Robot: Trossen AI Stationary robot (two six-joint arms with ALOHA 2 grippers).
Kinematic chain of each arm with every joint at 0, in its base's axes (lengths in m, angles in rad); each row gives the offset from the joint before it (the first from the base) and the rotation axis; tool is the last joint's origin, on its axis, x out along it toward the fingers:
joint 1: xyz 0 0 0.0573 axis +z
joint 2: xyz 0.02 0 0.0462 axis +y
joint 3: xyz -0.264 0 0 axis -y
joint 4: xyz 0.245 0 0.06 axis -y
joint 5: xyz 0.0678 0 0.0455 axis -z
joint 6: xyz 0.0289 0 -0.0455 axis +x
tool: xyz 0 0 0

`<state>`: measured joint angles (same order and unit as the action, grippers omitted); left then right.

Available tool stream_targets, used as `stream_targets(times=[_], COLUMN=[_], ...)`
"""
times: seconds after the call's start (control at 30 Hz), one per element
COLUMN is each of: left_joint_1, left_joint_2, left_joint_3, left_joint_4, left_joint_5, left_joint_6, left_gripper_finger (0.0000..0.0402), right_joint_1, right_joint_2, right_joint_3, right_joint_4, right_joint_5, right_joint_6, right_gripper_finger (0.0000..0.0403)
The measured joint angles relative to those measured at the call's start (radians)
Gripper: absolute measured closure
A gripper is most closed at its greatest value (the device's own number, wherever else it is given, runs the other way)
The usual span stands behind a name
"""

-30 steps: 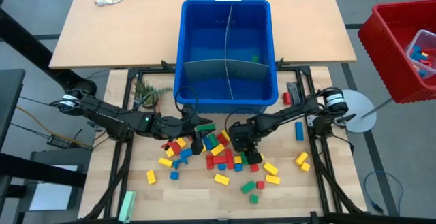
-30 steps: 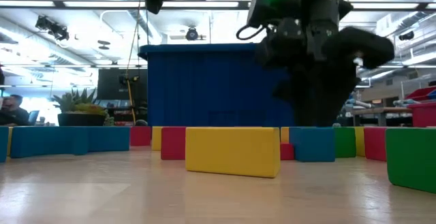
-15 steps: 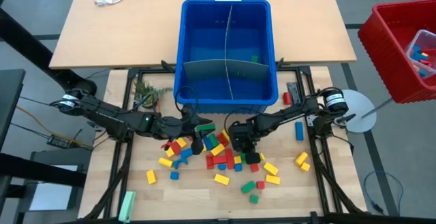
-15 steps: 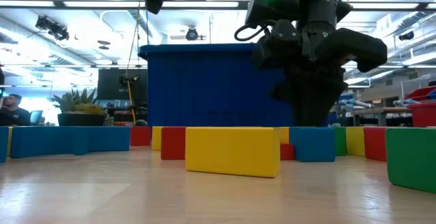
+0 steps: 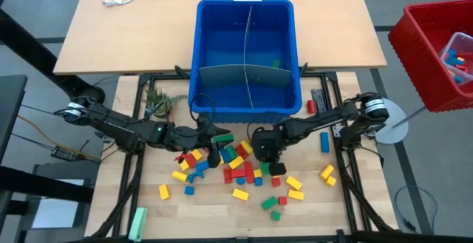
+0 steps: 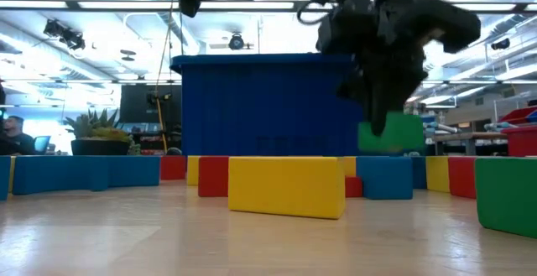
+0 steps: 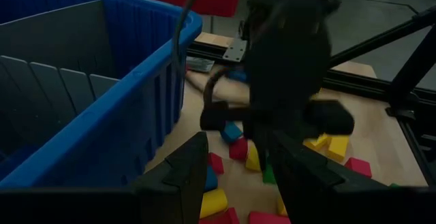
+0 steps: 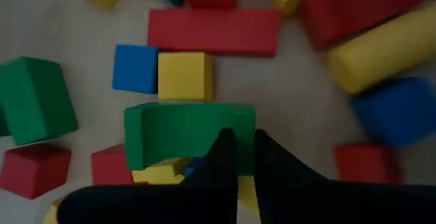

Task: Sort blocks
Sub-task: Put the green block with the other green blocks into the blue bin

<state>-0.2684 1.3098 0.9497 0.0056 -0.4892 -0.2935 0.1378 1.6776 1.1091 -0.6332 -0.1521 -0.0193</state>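
Several red, yellow, green and blue blocks (image 5: 236, 165) lie scattered on the wooden table in front of the blue bin (image 5: 247, 58). My right gripper (image 5: 271, 162) points steeply down over the pile's right part and is shut on a green block (image 8: 184, 135) with a notch in one side. In the low view this green block (image 6: 390, 133) hangs above the table. My left gripper (image 5: 214, 145) hovers open over the pile's left part, near the bin's front wall. Nothing lies between its fingers (image 7: 187, 169). My right gripper has the green block by one end (image 8: 240, 122), pinched between its two fingers (image 8: 223, 157). The fingers come from above, slanting steeply down, and hide the exact place of contact. The block hangs at their free ends (image 6: 382, 118), level and clear of the table.
The bin has grey dividers (image 5: 247, 73) and a green block inside. A red basket (image 5: 436, 51) stands off the table at the right. A small plant (image 5: 159, 99) lies left of the bin, and a pale green bar (image 5: 138, 221) lies at the near left.
My right gripper has shut on the green block and risen, lifting it off the table. The other blocks have stayed where they were.
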Motion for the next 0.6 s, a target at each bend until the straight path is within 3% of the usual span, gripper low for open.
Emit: stream_targets(times=[0.27,0.6], left_joint_1=[0.000,0.000], left_joint_2=[0.000,0.000], left_joint_3=[0.000,0.000], left_joint_4=[0.001,0.004], left_joint_5=[0.000,0.000], left_joint_6=[0.000,0.000], left_gripper_finger=[0.0235,0.0235], right_joint_1=[-0.065,-0.259], right_joint_2=[-0.251,-0.532], right_joint_3=[0.000,0.000], right_joint_4=[0.018,0.234], right_joint_5=[0.090,0.342], right_joint_6=[-0.011,-0.078], right_gripper_finger=[0.0390,0.0386])
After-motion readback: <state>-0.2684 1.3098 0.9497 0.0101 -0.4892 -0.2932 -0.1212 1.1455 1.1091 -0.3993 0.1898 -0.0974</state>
